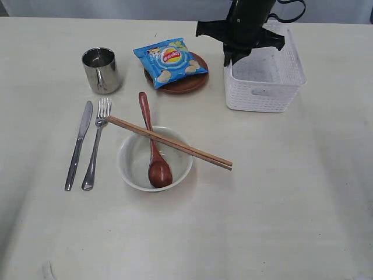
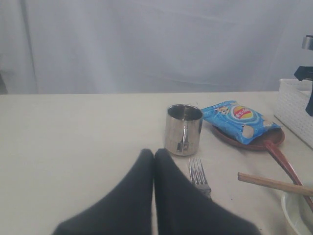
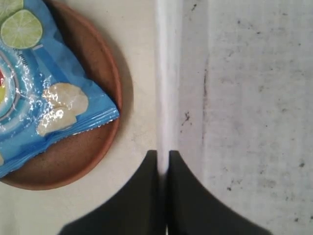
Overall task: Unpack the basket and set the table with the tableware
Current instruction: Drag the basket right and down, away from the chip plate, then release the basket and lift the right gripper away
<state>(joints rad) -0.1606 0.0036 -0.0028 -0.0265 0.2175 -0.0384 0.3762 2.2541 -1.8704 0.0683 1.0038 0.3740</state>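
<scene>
Basket [image 1: 263, 97] position: far right area of the bench [image 1: 291, 210], upright, just beside the plate [image 1: 195, 83].

Right arm [image 1: 245, 26]: positioned over the basket's left wall, the side facing the plate.

Right jaws: almost fully closed. One of the fingers [image 3: 139, 200] sits on each side of the basket wall. The white rim runs into the narrow gap between them, so the grip is on the wall itself. The right wrist view shows the plate on one side of that wall and the basket floor on the other.

Left jaws: fully closed, fingers [image 2: 124, 200] pressed together with nothing between them. They are held well above the bench, with the fork [image 1: 96, 146] and the mug [image 1: 101, 70] just ahead.

Tableware layout on the bench:
- Mug: upright, far left, handle toward the near edge.
- Plate: between mug and basket. The chip bag [image 1: 170, 61] lies on it and covers most of it.
- Knife [image 1: 78, 146] and fork: side by side, parallel, close but apart, left of the bowl [image 1: 125, 166].
- Bowl: middle of the bench, upright.
- Spoon [image 1: 154, 151]: head inside the bowl, handle resting over the far rim and pointing toward the plate.
- Chopsticks [image 1: 192, 150]: paired, laid diagonally across the bowl's rim and over the spoon handle. One end is just beside the fork tines and the other passes beyond the bowl's right side.
</scene>
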